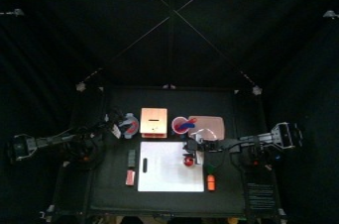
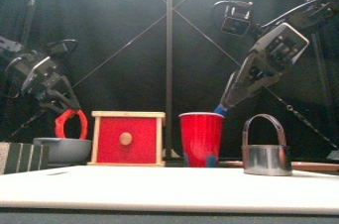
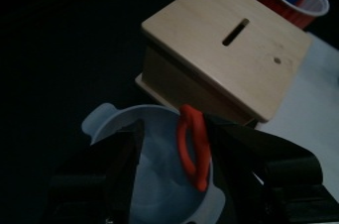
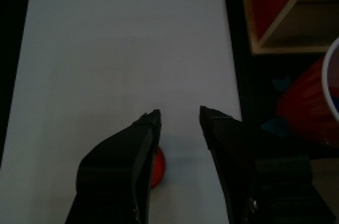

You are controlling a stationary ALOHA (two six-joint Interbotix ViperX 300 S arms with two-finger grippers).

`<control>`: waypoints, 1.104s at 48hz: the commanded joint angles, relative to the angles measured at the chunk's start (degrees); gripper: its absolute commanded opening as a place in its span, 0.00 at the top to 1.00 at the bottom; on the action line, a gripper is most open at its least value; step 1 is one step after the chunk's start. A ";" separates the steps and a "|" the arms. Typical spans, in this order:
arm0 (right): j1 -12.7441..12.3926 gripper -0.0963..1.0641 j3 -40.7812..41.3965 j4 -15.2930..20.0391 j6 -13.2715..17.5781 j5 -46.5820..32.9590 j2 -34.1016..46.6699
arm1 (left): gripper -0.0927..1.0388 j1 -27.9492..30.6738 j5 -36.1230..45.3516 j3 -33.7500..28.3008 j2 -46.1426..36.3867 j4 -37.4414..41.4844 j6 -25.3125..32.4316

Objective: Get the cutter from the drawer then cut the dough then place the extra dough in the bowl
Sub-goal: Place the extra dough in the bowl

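Fingers of your left gripper (image 3: 189,152): apart, with the ring of red dough (image 2: 70,125), which hangs upright, clinging to the right one only.
Where the ring is: at the rim of the blue-grey bowl (image 2: 61,151), left of the wooden box (image 2: 127,139) on the counter; you cannot tell whether it touches the bowl.
Fingers of your right gripper (image 4: 179,116): apart, holding nothing, over the white board (image 4: 119,59).
Under them: a red dough disc (image 4: 157,168) lying on the board.
Where the cutter (image 2: 267,149) is: standing on the board, handle up, right of the red cup (image 2: 203,139).
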 commanded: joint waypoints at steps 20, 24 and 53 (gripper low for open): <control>-0.53 0.26 -0.88 0.09 0.00 -1.14 -0.18 | 0.15 -1.76 0.35 -0.62 0.09 -5.98 0.00; -0.70 0.26 -0.97 -0.09 0.00 -2.11 -0.18 | 0.15 -1.76 0.35 -0.62 0.09 -5.80 0.00; -7.47 0.26 -3.08 -5.80 -0.09 -27.86 2.99 | 0.16 -19.95 -15.82 0.09 0.09 24.96 0.09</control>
